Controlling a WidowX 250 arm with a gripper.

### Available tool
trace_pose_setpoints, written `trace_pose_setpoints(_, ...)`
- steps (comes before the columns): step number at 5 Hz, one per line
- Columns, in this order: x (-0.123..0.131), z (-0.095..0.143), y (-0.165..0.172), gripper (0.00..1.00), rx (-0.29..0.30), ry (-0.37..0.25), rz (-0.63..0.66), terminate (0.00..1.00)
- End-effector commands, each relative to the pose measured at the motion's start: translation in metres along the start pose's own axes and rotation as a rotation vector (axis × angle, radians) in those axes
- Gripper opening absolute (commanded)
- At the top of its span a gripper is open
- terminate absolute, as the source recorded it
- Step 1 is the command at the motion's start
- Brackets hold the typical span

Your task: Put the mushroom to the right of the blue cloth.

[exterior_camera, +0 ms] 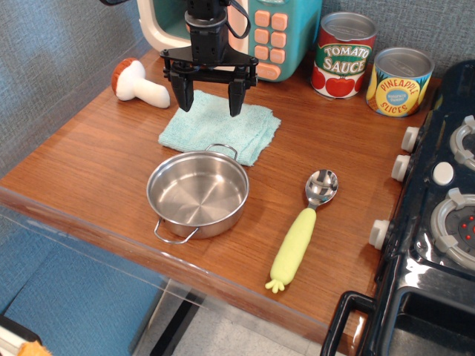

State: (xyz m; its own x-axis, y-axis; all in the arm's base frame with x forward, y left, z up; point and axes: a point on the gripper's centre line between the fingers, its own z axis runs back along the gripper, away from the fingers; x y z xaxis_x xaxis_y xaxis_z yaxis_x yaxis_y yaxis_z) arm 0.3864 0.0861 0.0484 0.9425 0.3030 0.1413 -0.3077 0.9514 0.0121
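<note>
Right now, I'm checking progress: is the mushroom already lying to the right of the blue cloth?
No, the mushroom lies at the back left of the blue cloth, and the open gripper above the cloth holds nothing.

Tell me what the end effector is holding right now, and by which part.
Nothing. The end effector is open and empty above the blue cloth. The mushroom lies untouched to the cloth's left on the wooden counter.

Near me on the wood counter: steel pan, empty. Right of it, spoon w/ yellow-green handle. Far right: tomato sauce can & pineapple can. Toy microwave far back. Black stove at right edge.
</note>
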Motion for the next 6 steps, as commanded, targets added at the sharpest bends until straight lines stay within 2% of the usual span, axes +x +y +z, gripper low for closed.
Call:
trace_pose_setpoints(1, 0.0, 0.0, 0.0, 1.0, 0.0, 0.0, 0.0, 0.0)
trace_pose_setpoints(3, 0.052, 0.036, 0.05, 1.0, -0.047, -0.105, 0.257, 0.0)
trace_pose_setpoints(4, 0.069, 0.044, 0.08, 1.0, -0.016, -0.134, 0.397, 0.0)
trace_pose_setpoints(5, 0.07, 0.015, 0.107, 1.0, 0.055, -0.061, 0.492, 0.0)
trace_pose_setpoints(6, 0.049, -0.015, 0.118, 1.0, 0.128, 0.027, 0.519, 0.0)
